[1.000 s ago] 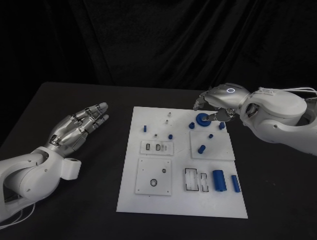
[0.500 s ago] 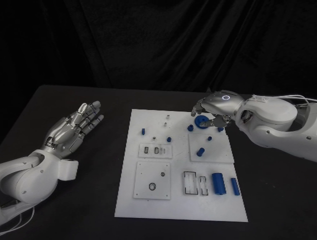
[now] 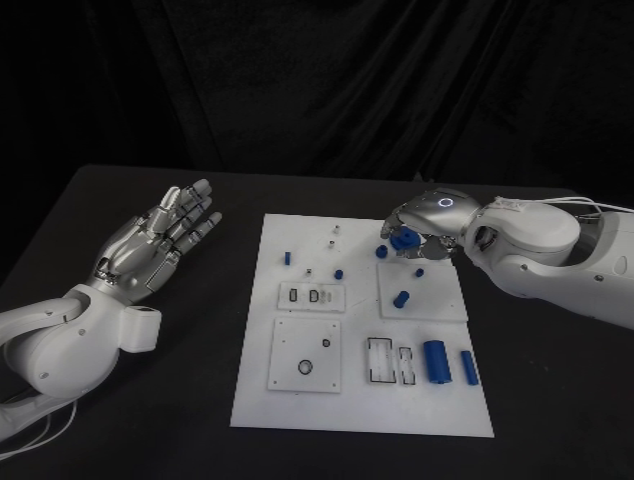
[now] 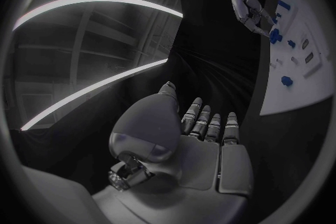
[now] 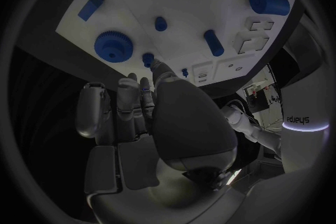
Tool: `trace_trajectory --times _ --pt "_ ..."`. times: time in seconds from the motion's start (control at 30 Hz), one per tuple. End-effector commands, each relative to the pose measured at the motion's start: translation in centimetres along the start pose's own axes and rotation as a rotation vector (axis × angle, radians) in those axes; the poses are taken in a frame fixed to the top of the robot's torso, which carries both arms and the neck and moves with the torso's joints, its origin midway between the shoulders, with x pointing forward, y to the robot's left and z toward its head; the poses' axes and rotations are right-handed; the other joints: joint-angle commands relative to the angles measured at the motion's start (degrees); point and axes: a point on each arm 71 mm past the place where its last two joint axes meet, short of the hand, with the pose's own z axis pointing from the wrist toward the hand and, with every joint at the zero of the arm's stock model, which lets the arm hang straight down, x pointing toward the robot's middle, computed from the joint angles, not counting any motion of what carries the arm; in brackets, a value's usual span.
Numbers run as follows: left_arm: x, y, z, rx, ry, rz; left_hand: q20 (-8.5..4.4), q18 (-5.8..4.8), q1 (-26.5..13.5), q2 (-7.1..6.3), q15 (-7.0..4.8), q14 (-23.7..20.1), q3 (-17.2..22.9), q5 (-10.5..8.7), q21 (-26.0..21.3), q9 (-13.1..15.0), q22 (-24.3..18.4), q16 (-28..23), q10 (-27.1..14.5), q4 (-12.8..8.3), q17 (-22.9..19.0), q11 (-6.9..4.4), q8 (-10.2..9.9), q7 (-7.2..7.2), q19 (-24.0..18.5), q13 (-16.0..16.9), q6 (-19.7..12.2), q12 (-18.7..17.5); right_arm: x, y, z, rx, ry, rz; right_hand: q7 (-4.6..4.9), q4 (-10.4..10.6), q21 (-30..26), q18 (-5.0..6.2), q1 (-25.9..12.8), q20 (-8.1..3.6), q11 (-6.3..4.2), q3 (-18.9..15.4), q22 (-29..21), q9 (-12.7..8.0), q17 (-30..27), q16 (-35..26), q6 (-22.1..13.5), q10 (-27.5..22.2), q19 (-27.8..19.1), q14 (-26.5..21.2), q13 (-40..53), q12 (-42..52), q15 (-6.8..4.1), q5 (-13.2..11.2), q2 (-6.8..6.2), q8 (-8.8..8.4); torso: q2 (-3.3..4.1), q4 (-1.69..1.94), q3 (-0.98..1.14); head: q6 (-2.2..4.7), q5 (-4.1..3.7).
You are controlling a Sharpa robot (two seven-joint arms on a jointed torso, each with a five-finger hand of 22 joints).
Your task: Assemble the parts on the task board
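Here the blue gear [image 5: 111, 46] lies at the far edge of the task board [image 3: 360, 400], just beside the right hand [image 3: 421, 232]. It looks small, rigid and light, probably slick plastic; pinching its toothed rim should serve best. The right hand's fingers [image 5: 129, 101] hover above the board; whether they pinch a part I cannot tell. Recessed slots nearer the robot are empty, and two blue cylinders [image 3: 438, 362] lie beside them. The left hand [image 3: 156, 240] hangs over the bench, fingers apart, holding nothing.
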Motion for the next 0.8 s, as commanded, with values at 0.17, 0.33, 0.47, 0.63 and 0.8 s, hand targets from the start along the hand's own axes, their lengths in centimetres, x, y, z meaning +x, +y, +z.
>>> trace_trajectory --times 0.17,0.33,0.47,0.63,0.8 --pt "0.9 -1.8 0.4 0.185 0.05 -0.026 0.98 -0.02 1.49 0.62 0.84 0.13 -0.82 1.75 -0.05 0.0 0.08 -0.12 0.24 -0.13 0.08 0.43 -0.54 0.19 0.09 0.0 0.17 -0.12 0.1 0.1 0.4 -0.021 -0.033 0.001 -0.11 -0.07 0.34 -0.79 -0.36 -0.07 0.08 1.08 0.37 -0.15 0.28 0.18 -0.26 0.74 0.43 0.43 -0.59 -1.82 0.04 0.32 -0.37 -1.41 -0.11 0.13 0.03 -0.25 -0.07" --pt "0.9 -1.7 0.5 0.17 0.059 -0.031 1.65 0.06 4.37 0.56 1.51 0.37 -1.11 5.0 0.04 -0.01 0.1 -0.1 0.37 -0.35 0.13 0.69 -0.96 0.38 0.12 -0.01 0.27 -0.58 0.1 0.1 0.7 -0.02 -0.051 0.002 0.16 -0.2 0.52 -0.85 -0.23 -0.04 0.18 2.33 1.01 -0.68 0.79 0.34 -1.89 1.76 0.59 0.68 -1.09 -3.52 0.06 0.54 -0.6 -3.88 -0.18 0.02 0.05 -0.5 0.02" --pt "0.9 -1.5 0.6 0.158 0.062 -0.033 1.91 0.05 5.76 0.67 1.73 0.5 -1.0 6.61 0.09 -0.01 0.11 -0.08 0.34 -0.47 0.16 0.83 -1.11 0.43 0.14 -0.03 0.32 -0.82 0.2 0.1 1.0 -0.018 -0.05 0.001 0.33 -0.33 0.6 -0.88 -0.02 -0.03 0.27 2.88 1.23 -0.62 1.0 0.42 -1.47 1.7 0.68 0.77 -1.3 -4.18 0.08 0.63 -0.44 -4.14 -0.24 0.0 0.12 -0.69 0.01" --pt "0.8 -1.3 0.7 0.144 0.065 -0.034 2.15 0.05 6.7 0.78 1.97 0.66 -0.86 7.62 0.13 0.0 0.13 -0.02 0.42 -0.6 0.2 1.01 -1.19 0.58 0.19 -0.02 0.37 -0.87 0.6 0.2 1.2 -0.022 -0.048 0.003 0.48 -0.11 1.02 -1.04 -0.37 0.01 0.35 3.65 2.1 -0.32 1.93 0.95 0.35 2.96 1.23 1.32 -1.5 -4.88 0.13 0.5 -0.45 -4.22 -0.28 -0.08 0.14 -0.93 0.14" --pt "1.0 -0.9 0.8 0.132 0.072 -0.04 2.22 0.06 6.85 0.83 2.01 0.66 -0.83 7.79 0.12 -0.01 0.11 -0.03 0.4 -0.6 0.2 1.07 -1.22 0.62 0.15 -0.02 0.32 -0.92 1.1 0.4 1.5 -0.031 -0.05 0.007 0.49 0.62 1.33 -1.15 -1.41 0.05 0.3 4.2 2.83 -0.11 3.92 2.14 1.85 5.11 1.71 2.54 -1.67 -5.53 -0.01 -0.47 -0.64 -4.75 -0.27 -0.07 0.21 -1.1 0.27"
